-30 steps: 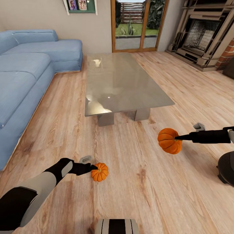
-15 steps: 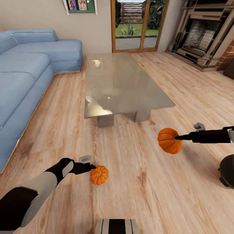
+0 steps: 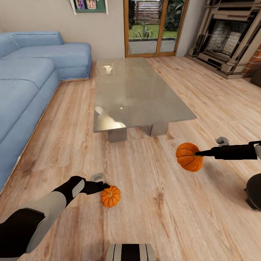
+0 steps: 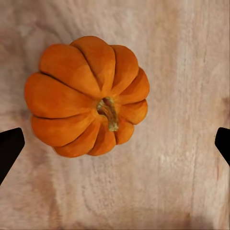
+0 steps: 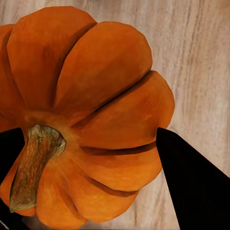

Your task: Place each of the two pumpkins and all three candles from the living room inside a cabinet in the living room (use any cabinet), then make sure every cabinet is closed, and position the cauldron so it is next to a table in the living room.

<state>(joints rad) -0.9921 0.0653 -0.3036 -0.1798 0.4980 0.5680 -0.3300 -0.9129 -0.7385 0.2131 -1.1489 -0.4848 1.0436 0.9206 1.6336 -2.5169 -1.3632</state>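
I have one pumpkin (image 3: pixel 189 156) clamped in my right gripper (image 3: pixel 197 153); it is held up off the wood floor (image 3: pixel 152 203), out to the right of the coffee table's near end. In the right wrist view that pumpkin (image 5: pixel 91 120) sits between the two dark fingers (image 5: pixel 191 182), stem toward the camera, with both fingers pressed against its ribs.

The second pumpkin (image 3: pixel 110 196) sits on the floor in front of me, just beside my left gripper (image 3: pixel 103 187). From the left wrist camera I look straight down on it (image 4: pixel 86 96), stem up, and my fingertips (image 4: pixel 9 148) stand spread wide at either side, well clear of the orange skin, so that gripper is released and holds nothing.

Beyond both pumpkins stands the table (image 3: pixel 137 94), its glass top bare and mirroring pale light, on short grey block legs. The open floor between me and it has nothing lying across it. At the right edge of the head view I see part of a round black shape (image 3: pixel 254 192) on the floor, likely the cauldron, close under my right arm.

To my left runs a blue sofa (image 3: pixel 32 79). Past the table a glass door (image 3: pixel 154 27) looks onto a garden, and a stone fireplace (image 3: pixel 228 36) fills the far right corner. A green-framed board (image 3: pixel 90 6) hangs on the wall above the sofa; whatever is pinned on it is too small for me to read.
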